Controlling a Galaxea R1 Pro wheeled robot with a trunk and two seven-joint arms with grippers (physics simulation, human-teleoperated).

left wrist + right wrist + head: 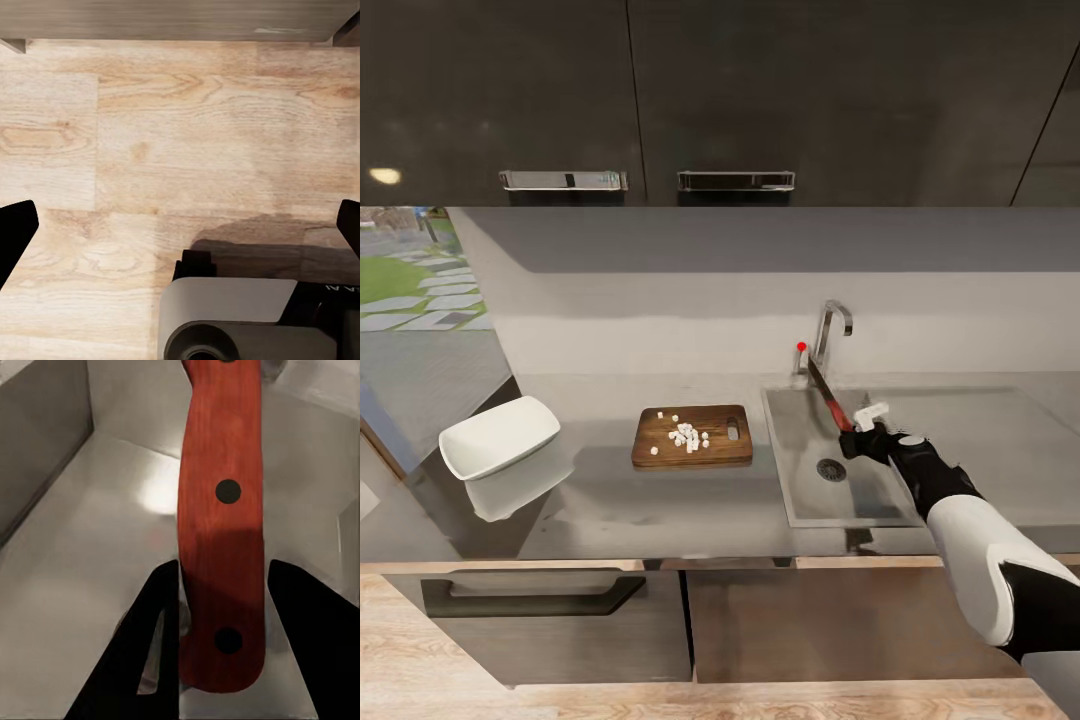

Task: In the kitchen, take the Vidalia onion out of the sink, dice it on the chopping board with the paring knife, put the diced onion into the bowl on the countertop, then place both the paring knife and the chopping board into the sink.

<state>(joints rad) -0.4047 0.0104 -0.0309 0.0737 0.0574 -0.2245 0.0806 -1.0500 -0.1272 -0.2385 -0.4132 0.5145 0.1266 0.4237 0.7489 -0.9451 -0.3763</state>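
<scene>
I have the right claw (857,436) over the sink (800,505), clenched on the paring knife (221,521), blade slanting up toward the faucet (832,330). My left claw (180,225) hangs spread above the wooden floor (150,135). Left of the sink, the chopping board (660,432) carries white diced onion (688,436); farther left on the surface (600,500), the bowl (498,437) sits empty.

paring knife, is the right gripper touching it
Touching. In the right wrist view the right gripper has a dark finger pressed on each side of the paring knife handle, above the sink.
</scene>
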